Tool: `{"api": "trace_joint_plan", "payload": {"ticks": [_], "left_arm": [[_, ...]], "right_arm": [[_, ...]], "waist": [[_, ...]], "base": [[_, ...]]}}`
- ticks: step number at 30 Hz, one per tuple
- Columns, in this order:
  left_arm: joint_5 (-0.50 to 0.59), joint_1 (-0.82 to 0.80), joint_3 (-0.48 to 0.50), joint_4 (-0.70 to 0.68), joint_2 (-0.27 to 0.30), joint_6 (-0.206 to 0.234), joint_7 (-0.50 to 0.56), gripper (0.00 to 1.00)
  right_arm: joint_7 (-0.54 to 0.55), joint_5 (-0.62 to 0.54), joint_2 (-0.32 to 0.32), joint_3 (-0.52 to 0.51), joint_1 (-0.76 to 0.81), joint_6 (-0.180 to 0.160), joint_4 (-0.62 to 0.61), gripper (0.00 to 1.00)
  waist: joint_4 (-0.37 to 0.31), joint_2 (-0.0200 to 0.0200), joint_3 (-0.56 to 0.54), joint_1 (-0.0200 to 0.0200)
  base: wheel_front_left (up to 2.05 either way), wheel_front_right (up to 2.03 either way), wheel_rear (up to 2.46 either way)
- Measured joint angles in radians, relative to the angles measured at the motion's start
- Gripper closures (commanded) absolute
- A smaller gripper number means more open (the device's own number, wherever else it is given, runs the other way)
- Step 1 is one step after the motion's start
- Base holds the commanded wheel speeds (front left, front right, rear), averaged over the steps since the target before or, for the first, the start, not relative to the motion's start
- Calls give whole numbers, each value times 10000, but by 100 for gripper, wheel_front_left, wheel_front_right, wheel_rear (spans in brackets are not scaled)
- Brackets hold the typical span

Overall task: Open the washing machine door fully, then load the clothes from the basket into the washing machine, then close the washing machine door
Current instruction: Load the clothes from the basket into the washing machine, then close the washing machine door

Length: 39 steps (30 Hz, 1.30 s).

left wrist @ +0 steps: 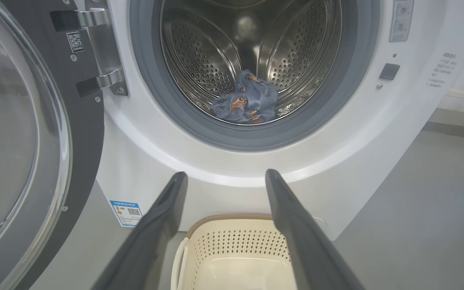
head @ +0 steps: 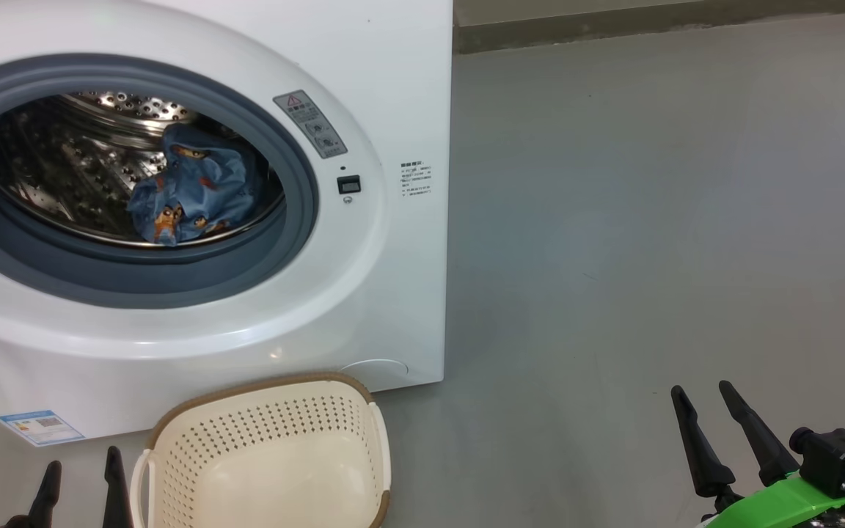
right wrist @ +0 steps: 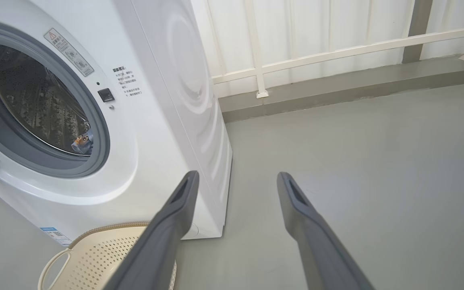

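The white washing machine [head: 393,88] stands with its drum exposed. Blue bear-print clothes [head: 191,187] lie bundled inside the steel drum, also seen as clothes [left wrist: 246,102] in the left wrist view. The washing machine door [left wrist: 18,133] is swung wide to the left on its hinge. The cream basket [head: 268,455] sits on the floor in front of the machine with nothing visible in it. My left gripper [head: 81,469] is open, low beside the basket's left side. My right gripper [head: 705,400] is open over bare floor to the right, holding nothing.
Grey floor [head: 650,220] stretches to the right of the machine. A white railing [right wrist: 336,52] and a low kerb run along the back. A blue label sticker [left wrist: 126,212] marks the machine's lower left front.
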Motion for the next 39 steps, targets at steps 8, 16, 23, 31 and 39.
{"api": "trace_joint_plan", "payload": {"ticks": [8,16,23,31,39], "left_arm": [[-33,-1,-35,-33,2,0,0,0],[-31,-2,-29,-150,4,0,0,0],[-29,-2,-36,-188,2,0,0,0],[-77,-2,-98,-207,4,-6,0,0],[-88,-7,-140,-328,-21,-8,0,0]], "right_arm": [[0,0,4,-23,0,0,-27,0],[0,-2,10,-31,-1,0,-42,0],[0,-2,10,-54,-1,0,-48,0],[0,-2,10,-77,-1,0,-61,0],[0,-4,8,-71,-5,0,-67,0]], "waist": [[1,0,73,0],[8,0,106,0],[36,0,142,0],[104,0,161,0],[343,0,159,0]], "base": [[-1,1,0],[-73,73,0],[-135,135,0],[-45,45,0],[0,0,0]]}}
